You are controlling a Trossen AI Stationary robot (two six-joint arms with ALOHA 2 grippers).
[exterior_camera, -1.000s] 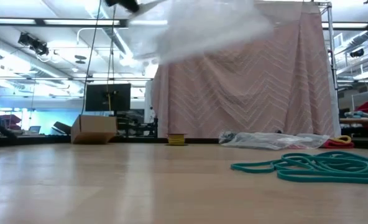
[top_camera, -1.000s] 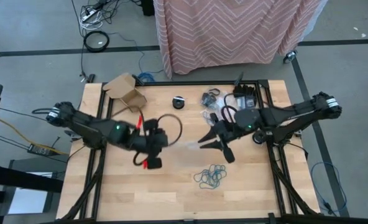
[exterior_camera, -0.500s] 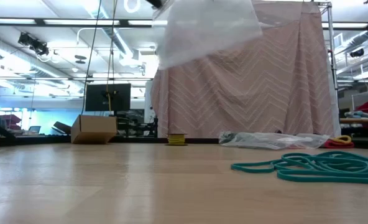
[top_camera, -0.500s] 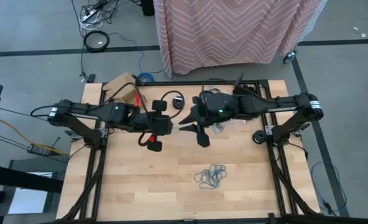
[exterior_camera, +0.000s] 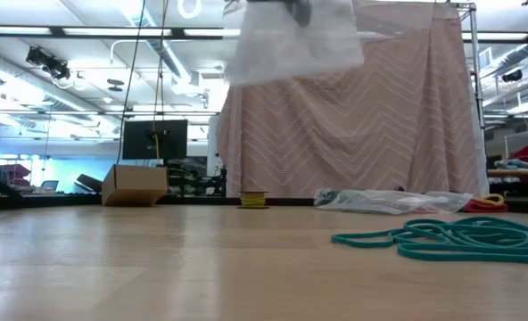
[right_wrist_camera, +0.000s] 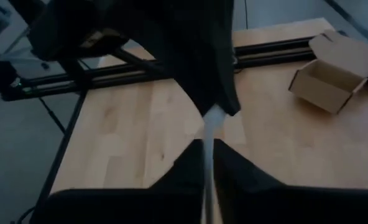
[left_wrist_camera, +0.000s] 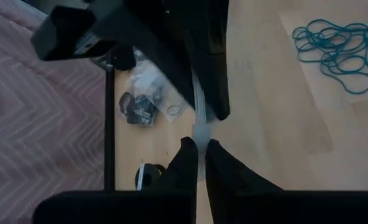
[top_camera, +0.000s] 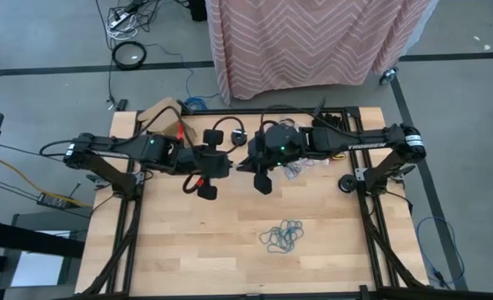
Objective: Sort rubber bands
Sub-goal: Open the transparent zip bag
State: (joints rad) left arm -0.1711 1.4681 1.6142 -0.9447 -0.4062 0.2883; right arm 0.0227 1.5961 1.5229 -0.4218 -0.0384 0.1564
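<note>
A pile of teal rubber bands (top_camera: 281,237) lies on the table near its front; it also shows in the low view (exterior_camera: 451,239) and the left wrist view (left_wrist_camera: 333,46). My left gripper (top_camera: 206,171) and my right gripper (top_camera: 259,171) face each other high above the table's middle. Both are shut on one clear plastic bag (exterior_camera: 291,40), which hangs between them. Black bands lie in a clear bag (left_wrist_camera: 140,106) at the far right, partly hidden under my right arm. My left gripper pinches a thin edge of the clear bag (left_wrist_camera: 199,135) between its two fingers, coming level from the table's left. The bag is lifted clear of the table. My right gripper pinches the same bag's opposite edge (right_wrist_camera: 211,124) between its two fingers, coming level from the table's right. The bag hangs below the fingers, well above the table.
An open cardboard box (top_camera: 167,121) stands at the far left corner. Clear bags (exterior_camera: 389,201) lie at the far right. Bare wood lies around the teal pile.
Both grippers have gone toward the table's far edge, and my right gripper has also gone left, closing on my left one. The clear bag has stayed aloft between them and has gone from spread wide to narrower and hanging.
</note>
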